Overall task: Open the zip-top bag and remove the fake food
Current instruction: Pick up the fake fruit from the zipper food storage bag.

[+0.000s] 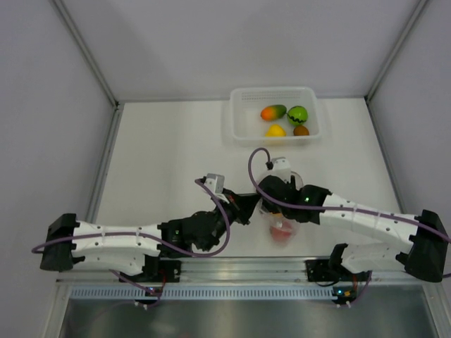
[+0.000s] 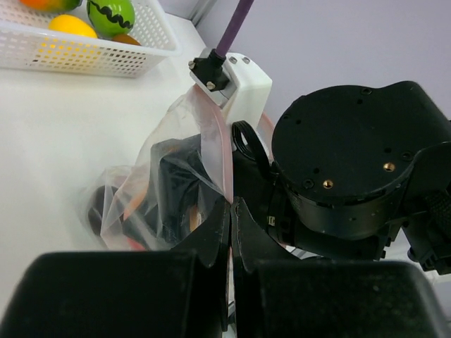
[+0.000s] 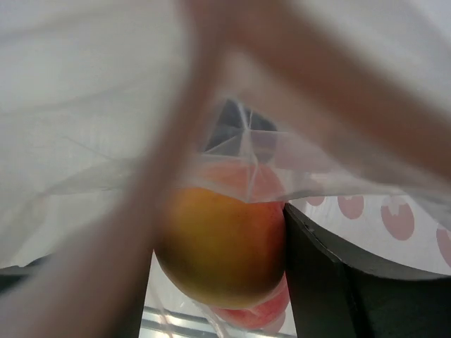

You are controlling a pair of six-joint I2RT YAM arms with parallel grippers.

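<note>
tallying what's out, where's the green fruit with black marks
Top view: the green fruit sits in the far white tray, right of the mango, behind the brown fruit.

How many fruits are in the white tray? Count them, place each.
4: mango far left, green fruit far right, yellow fruit near left, brown fruit near right. None looks hidden.

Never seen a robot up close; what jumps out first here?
Near the front, a zip-top bag is worked from both sides: the left fingers pinch its pink strip, while the right fingers reach inside beside a peach-orange fruit. At the far edge, a white basket holds a mango, a green fruit with black marks and two more.
</note>
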